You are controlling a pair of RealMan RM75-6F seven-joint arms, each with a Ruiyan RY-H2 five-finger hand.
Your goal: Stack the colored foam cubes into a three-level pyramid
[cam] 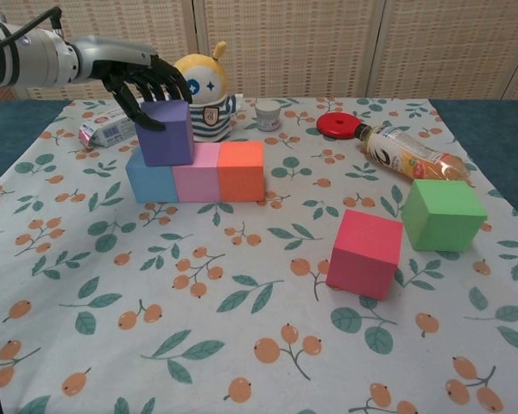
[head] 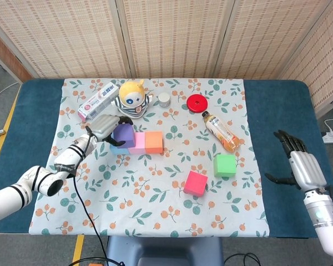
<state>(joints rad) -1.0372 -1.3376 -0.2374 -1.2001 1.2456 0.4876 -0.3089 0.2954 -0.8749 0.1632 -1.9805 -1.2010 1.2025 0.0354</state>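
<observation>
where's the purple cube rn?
The purple cube sits on the base row's left end in the chest view, over the blue cube and overlapping the pink cube, with the left hand on it.

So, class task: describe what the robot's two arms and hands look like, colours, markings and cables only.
The left arm is glossy white with black bands at its joints, and a thin black cable trails from it. The left hand has a silver-grey back and black fingers. The right hand matches it: ribbed silver-grey back, black fingers, on a white forearm.
</observation>
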